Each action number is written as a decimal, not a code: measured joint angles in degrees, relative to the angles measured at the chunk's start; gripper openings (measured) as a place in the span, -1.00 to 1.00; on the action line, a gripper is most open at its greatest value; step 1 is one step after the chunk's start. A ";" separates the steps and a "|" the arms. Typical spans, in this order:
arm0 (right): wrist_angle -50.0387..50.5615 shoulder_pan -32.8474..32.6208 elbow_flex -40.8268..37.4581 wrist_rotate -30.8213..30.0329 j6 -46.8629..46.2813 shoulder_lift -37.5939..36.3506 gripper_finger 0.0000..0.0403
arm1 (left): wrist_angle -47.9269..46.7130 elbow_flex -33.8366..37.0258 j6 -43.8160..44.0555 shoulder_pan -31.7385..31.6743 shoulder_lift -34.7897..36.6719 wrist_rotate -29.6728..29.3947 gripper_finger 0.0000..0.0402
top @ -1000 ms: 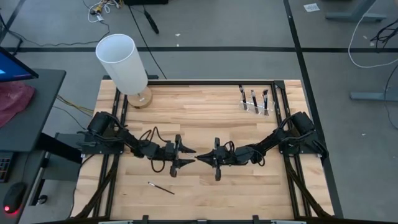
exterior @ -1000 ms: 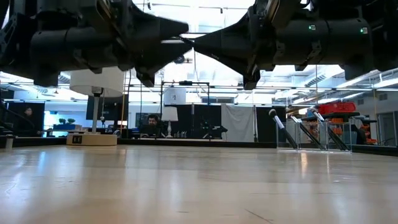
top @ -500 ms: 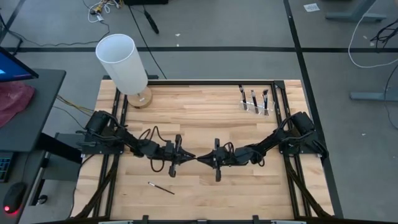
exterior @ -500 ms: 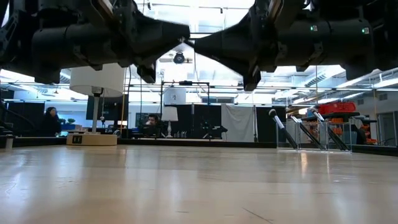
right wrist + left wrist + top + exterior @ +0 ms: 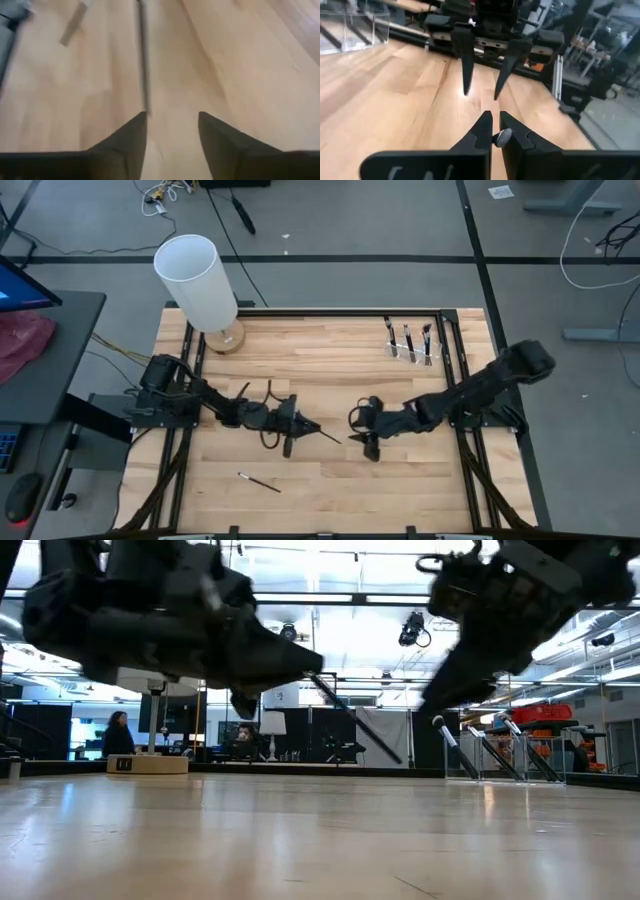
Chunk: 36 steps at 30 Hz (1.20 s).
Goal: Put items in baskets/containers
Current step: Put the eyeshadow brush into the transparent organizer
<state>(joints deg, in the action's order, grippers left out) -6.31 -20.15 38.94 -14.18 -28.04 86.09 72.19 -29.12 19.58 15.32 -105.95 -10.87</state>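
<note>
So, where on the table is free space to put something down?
Bare wood lies between the white cylinder and the clear holder, along the far edge. The near right corner is bare too. The middle is crowded: the left gripper holds a brush, with the right gripper open opposite. A loose brush lies near left.

Open wood between the left hand (image 5: 300, 426) and right hand (image 5: 358, 428), lamp (image 5: 197, 283) far corner

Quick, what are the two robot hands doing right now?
Left gripper: shut on a makeup brush.
Right gripper: open, holding nothing.
</note>
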 joint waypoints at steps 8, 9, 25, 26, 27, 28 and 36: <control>1.05 0.03 0.09 -0.32 -4.43 -2.15 0.04 | -15.88 -8.43 2.38 -3.43 0.02 6.71 -0.91; -1.20 0.03 0.11 -0.33 -3.66 -1.05 0.04 | -18.28 -9.63 1.96 -3.70 0.02 6.99 -0.90; -24.52 -0.08 0.07 0.23 1.54 14.65 -0.34 | -32.64 -17.51 -2.85 -4.24 0.04 8.51 -0.88; -25.44 -0.08 0.09 0.27 1.92 14.84 -0.40 | -32.68 -17.49 -2.85 -4.23 0.04 8.49 -0.88; -25.63 -0.08 0.07 0.28 2.18 14.83 -0.47 | -32.68 -17.50 -2.84 -4.23 0.04 8.52 -0.88; -26.08 -0.08 0.07 0.31 2.33 14.83 -0.55 | -32.73 -17.49 -2.71 -4.23 0.04 8.59 -0.88; -27.10 -0.10 0.07 -1.08 2.11 14.40 -0.90 | -33.77 -17.48 -3.77 -4.30 1.81 10.05 -0.72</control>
<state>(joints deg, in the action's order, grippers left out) -33.41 -20.25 39.00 -15.27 -25.93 100.50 38.42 -46.60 15.81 11.03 -104.14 -0.81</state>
